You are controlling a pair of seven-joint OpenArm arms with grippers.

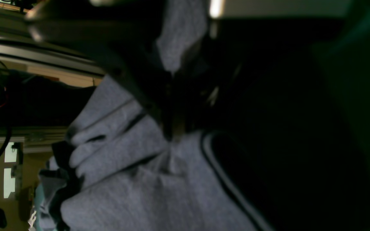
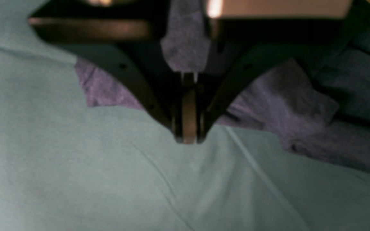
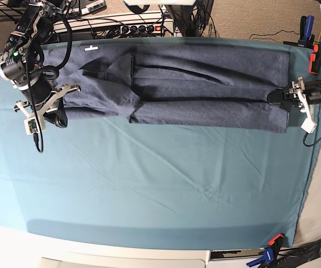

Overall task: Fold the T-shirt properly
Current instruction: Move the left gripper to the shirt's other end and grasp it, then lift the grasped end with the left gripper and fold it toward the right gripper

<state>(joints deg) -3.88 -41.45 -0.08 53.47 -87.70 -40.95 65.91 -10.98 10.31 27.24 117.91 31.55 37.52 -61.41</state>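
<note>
The slate-blue T-shirt (image 3: pixel 193 84) lies stretched in a long band across the far part of the table. At its right end my left gripper (image 3: pixel 274 96) is shut on the hem. In the left wrist view the dark jaws (image 1: pixel 172 128) meet on grey fabric (image 1: pixel 133 179), which bunches into folds at the pinch. My right gripper (image 3: pixel 60 116) is at the shirt's near-left corner. In the right wrist view its jaws (image 2: pixel 188 136) are closed, with the shirt's edge (image 2: pixel 278 99) passing below them and cloth showing between the fingers.
A teal table cloth (image 3: pixel 160 178) covers the whole table and shows under the right gripper (image 2: pixel 75 176). Cables and a power strip (image 3: pixel 132 28) line the far edge. A white tape mark (image 3: pixel 91 48) sits on the shirt's far left. Clamps (image 3: pixel 269 251) hold the cloth's near-right corner.
</note>
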